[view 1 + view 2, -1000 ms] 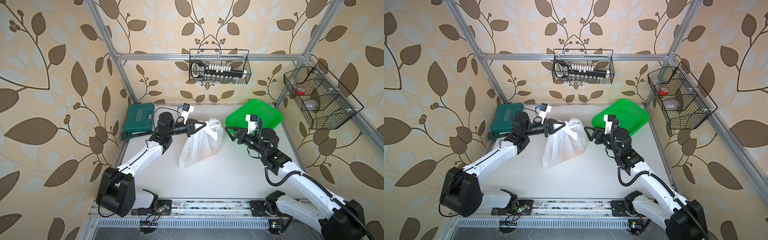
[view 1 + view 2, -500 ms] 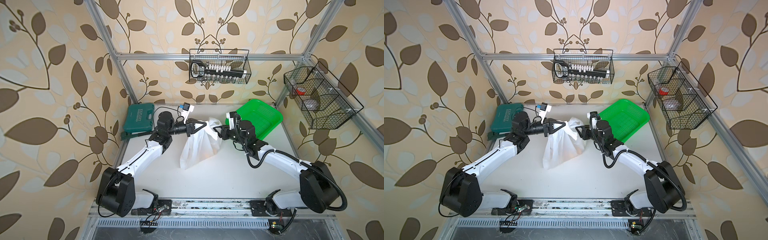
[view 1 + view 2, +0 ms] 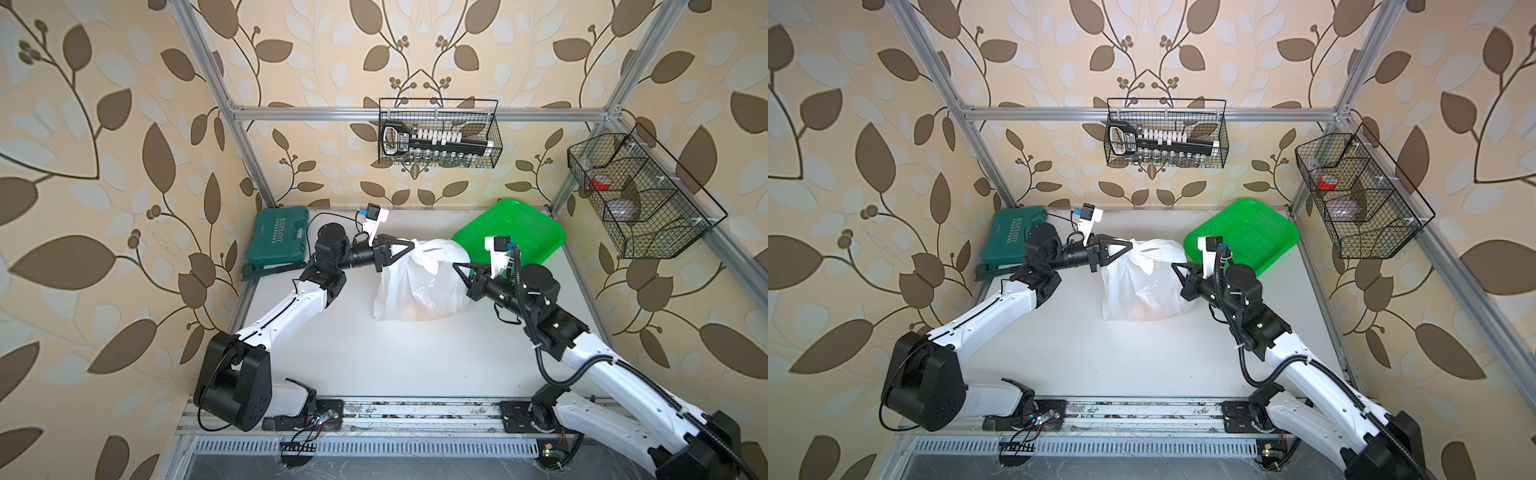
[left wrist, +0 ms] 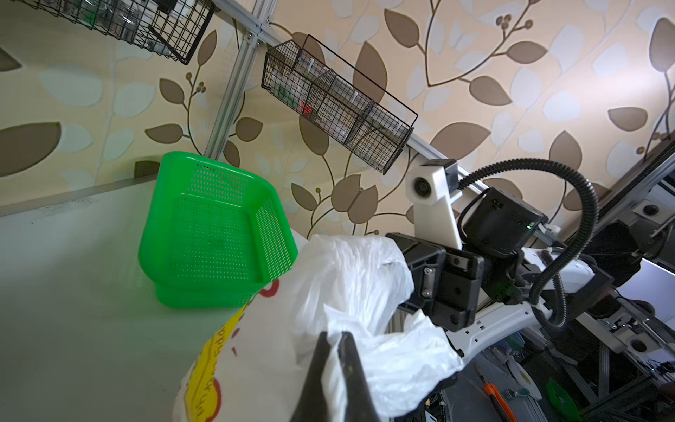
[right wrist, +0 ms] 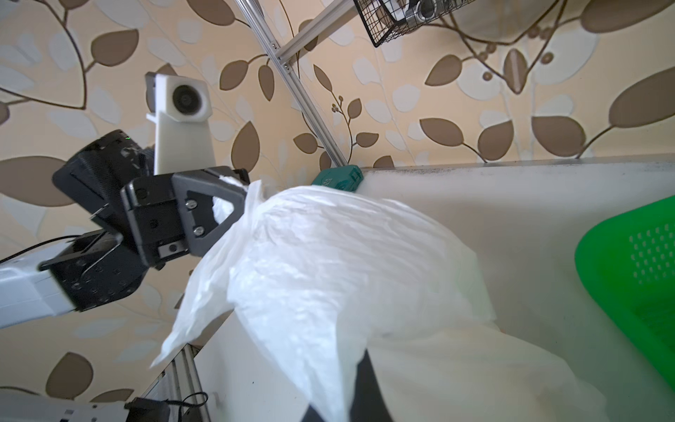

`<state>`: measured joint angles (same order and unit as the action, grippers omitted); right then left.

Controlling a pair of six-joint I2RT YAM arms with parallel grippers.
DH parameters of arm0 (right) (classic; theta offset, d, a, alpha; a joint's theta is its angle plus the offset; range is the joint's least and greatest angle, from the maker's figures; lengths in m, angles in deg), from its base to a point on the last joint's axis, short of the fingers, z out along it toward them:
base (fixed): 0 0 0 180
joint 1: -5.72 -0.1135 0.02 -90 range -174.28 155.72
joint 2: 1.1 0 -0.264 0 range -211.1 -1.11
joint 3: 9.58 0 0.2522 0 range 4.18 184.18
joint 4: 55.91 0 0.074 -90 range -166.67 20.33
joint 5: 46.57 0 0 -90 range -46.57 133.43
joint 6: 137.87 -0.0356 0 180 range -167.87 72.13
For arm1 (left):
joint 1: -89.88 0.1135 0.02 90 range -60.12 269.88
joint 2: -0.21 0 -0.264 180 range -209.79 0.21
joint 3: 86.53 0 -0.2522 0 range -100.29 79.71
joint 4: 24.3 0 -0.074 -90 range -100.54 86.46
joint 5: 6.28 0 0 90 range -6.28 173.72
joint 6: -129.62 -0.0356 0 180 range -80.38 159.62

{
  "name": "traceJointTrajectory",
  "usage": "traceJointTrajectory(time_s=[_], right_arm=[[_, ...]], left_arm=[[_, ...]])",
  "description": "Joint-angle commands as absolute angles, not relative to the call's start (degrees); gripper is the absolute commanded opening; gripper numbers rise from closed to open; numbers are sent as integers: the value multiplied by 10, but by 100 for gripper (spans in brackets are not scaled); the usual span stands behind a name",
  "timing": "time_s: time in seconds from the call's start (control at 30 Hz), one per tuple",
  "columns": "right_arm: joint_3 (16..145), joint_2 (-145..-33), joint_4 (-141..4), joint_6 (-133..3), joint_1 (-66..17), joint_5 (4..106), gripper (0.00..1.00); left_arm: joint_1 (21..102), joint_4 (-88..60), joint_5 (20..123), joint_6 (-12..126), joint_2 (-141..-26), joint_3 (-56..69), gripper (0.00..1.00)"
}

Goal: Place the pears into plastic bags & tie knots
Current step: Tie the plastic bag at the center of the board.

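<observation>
Top views — table point(image 3: 374, 353), bag point(image 3: 415, 291) (leafy walls point(image 3: 104, 124)).

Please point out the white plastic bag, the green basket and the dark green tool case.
white thin plastic carrier bag point(image 3: 415, 291), in a top view, on its crumpled side.
green perforated plastic basket point(image 3: 519, 232), in a top view, on its bare floor.
dark green plastic tool case point(image 3: 278, 235), in a top view, on its lid.

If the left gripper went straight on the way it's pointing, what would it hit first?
The plastic bag it is shut on: the left gripper would push into that bunched plastic. Beyond it, probably the right gripper, though depth is unclear.
</observation>
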<state>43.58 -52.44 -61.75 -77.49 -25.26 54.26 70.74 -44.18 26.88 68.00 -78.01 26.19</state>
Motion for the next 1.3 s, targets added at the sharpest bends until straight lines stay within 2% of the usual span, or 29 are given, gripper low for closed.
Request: traceJointTrajectory(time_s=[0.0,0.17,0.23,0.27,0.3,0.33,0.47,0.63,0.73,0.97,1.27], right_arm=[[404,-508,-690,-804,-257,500,0],[375,-510,-699,-827,-258,490,2],[375,-509,-707,-833,-258,490,40],[377,-503,-711,-837,-259,491,53],[378,-489,-713,-844,-259,494,62],[380,-473,-717,-855,-259,497,67],[396,-418,-725,-903,-261,525,78],[371,-429,-596,-1025,-271,583,91],[364,-473,-500,-1077,-297,586,96],[399,-580,-415,-1100,-374,538,97],[435,-672,-325,-1071,-361,464,99]], left_arm=[[712,-510,258,705,-799,249,0],[712,-536,249,724,-820,250,0],[712,-552,246,736,-841,252,0],[712,-560,244,742,-843,253,0],[712,-568,243,749,-846,255,0],[712,-573,242,752,-847,256,0],[712,-574,239,754,-844,260,0],[712,-576,238,755,-841,263,0],[712,-576,241,756,-837,264,0],[712,-576,240,756,-833,267,0],[712,-576,232,759,-829,270,0]])
